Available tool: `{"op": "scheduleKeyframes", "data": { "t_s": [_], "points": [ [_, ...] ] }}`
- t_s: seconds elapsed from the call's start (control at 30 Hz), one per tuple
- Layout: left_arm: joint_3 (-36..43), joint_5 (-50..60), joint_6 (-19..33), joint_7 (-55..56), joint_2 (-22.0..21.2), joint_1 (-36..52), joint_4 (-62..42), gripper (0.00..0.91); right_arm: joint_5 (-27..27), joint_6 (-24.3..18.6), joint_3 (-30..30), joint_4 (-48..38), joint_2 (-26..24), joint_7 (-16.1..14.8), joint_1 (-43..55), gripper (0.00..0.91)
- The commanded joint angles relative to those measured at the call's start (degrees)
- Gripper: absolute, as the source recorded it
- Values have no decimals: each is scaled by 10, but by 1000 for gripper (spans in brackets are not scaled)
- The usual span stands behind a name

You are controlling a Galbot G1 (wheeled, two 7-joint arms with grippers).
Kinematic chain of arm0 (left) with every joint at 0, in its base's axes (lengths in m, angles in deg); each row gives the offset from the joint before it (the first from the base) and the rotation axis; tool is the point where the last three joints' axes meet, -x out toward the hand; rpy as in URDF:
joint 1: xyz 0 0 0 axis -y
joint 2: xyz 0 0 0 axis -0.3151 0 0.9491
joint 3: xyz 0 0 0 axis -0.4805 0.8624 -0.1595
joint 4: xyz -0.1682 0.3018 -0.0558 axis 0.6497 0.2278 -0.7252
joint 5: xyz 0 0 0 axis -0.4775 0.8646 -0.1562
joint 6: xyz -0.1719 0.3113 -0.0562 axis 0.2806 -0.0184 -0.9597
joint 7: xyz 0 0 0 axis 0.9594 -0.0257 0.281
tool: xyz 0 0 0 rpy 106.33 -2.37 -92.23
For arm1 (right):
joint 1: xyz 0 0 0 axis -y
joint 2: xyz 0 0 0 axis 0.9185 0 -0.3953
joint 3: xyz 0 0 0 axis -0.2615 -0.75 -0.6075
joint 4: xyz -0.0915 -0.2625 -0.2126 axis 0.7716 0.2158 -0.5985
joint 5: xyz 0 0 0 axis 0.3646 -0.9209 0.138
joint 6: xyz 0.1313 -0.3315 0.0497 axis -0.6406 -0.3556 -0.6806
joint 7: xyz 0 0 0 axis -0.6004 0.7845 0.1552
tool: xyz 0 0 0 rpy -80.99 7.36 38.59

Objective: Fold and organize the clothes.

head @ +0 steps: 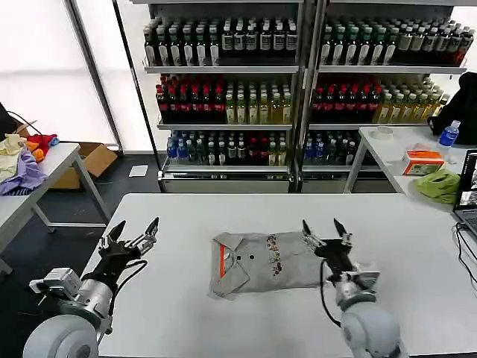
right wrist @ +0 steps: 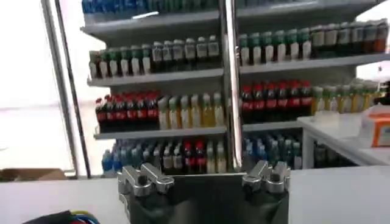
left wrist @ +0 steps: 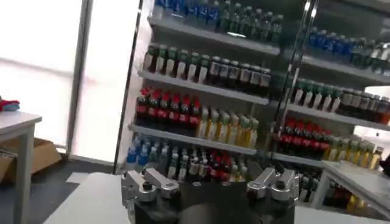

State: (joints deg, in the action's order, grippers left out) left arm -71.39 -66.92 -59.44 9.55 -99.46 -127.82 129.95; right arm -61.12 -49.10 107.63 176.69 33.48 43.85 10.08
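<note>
A grey short-sleeved shirt (head: 261,262) lies folded into a rough rectangle at the middle of the white table (head: 186,216). Its orange inner neck patch faces my left side and a small multicoloured print runs across the cloth. My right gripper (head: 323,232) is open, raised just past the shirt's right edge, with nothing between its fingers. My left gripper (head: 135,233) is open too, lifted over the table's left part, well apart from the shirt. In both wrist views the fingers spread wide toward the shelves.
Shelves of bottled drinks (head: 298,82) stand behind the table. A side table on the left (head: 45,168) carries lilac, yellow and red fabrics. At the right, another table (head: 395,145) holds a bright green cloth (head: 440,184), an orange box and a bottle. A laptop edge (head: 468,194) sits far right.
</note>
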Motion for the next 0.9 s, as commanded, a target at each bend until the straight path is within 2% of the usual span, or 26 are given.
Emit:
{"op": "scheduleKeyframes", "data": {
  "t_s": [0.03, 0.1, 0.27, 0.43, 0.53, 0.63, 0.73, 0.9],
  "points": [
    [-1, 69, 59, -87, -17, -43, -5, 907, 63, -124, 239, 63, -5, -155, -180, 907],
    [0, 92, 75, -109, -26, -55, -6, 907, 64, -144, 274, 53, 4, -173, -197, 907],
    [3, 131, 102, -146, -45, -67, -8, 907, 83, -142, 324, 16, 14, -216, -200, 907],
    [6, 157, 131, -172, -56, -75, -12, 907, 95, -147, 334, -12, 14, -228, -198, 907],
    [6, 189, 162, -182, -54, -81, -33, 907, 96, -154, 325, -20, 14, -231, -200, 907],
    [4, 198, 180, -193, -52, -92, -42, 907, 120, -149, 303, -21, 18, -224, -203, 907],
    [-10, 211, 191, -245, -57, -105, -27, 907, 109, -156, 290, -28, 18, -230, -206, 907],
    [-11, 245, 207, -255, -73, -108, -17, 907, 103, -155, 289, -23, 20, -236, -213, 907]
  ]
}}
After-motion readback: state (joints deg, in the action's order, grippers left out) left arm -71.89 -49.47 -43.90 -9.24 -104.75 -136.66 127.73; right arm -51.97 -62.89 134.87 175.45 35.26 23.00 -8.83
